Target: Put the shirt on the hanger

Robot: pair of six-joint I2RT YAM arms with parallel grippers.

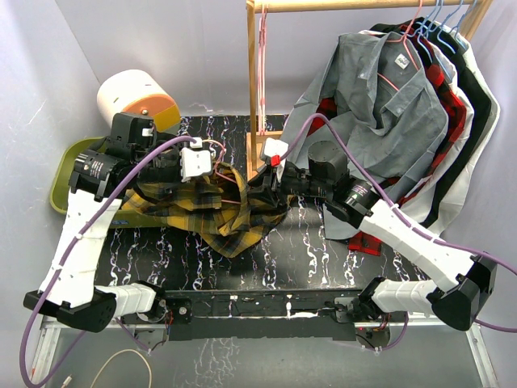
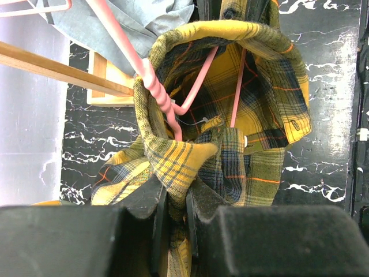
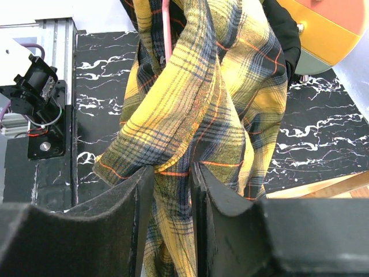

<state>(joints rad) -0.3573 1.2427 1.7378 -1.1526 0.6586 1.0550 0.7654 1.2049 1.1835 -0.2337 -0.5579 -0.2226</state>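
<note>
From above, the yellow plaid flannel shirt point(image 1: 222, 217) hangs bunched between both arms over the marbled desk point(image 1: 311, 250); left wrist: left pincer point(image 2: 176, 202) pinches a shirt fold, pink hanger point(image 2: 151, 74) inside the neck opening; right wrist: right pincer point(image 3: 173, 173) is part open around another fold.

The shirt point(image 1: 214, 212) is showing soft, woven, matt cloth with a slightly fuzzy surface. The hanger point(image 2: 155, 89) is looking like smooth, glossy plastic. The table point(image 1: 307, 250) is shining, black with white veins like polished stone. At the far side, the rack point(image 1: 251, 81) is showing pale, smooth wood, and the grey shirt point(image 1: 380, 105) is looking like thin matt cloth.
</note>
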